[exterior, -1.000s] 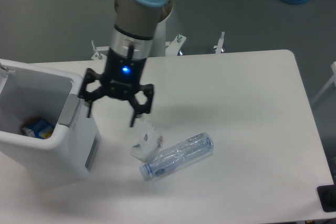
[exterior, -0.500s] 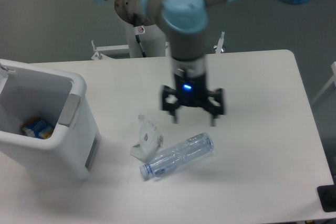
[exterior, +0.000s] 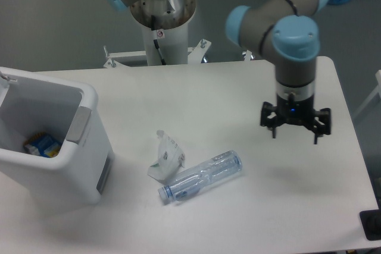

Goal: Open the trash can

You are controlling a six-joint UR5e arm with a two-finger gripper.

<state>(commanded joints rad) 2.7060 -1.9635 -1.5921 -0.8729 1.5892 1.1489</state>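
The trash can (exterior: 53, 165) is a large white boxy bin at the left edge of the table. Its top stands open and I see down into it, where a small blue and yellow carton (exterior: 41, 145) lies at the bottom. A grey strip (exterior: 78, 125) runs along its right rim. My gripper (exterior: 295, 134) hangs open above the right side of the table, far from the bin, with nothing between its fingers.
A clear plastic bottle (exterior: 201, 176) lies on its side mid-table, with a crumpled white wrapper (exterior: 166, 157) touching its left end. The arm's white base column (exterior: 162, 31) stands behind the table's far edge. A black object (exterior: 371, 224) sits at the bottom right corner.
The gripper has swept from beside the bin's right rim across the table to the right side, staying open. The bin, bottle and wrapper have not moved.
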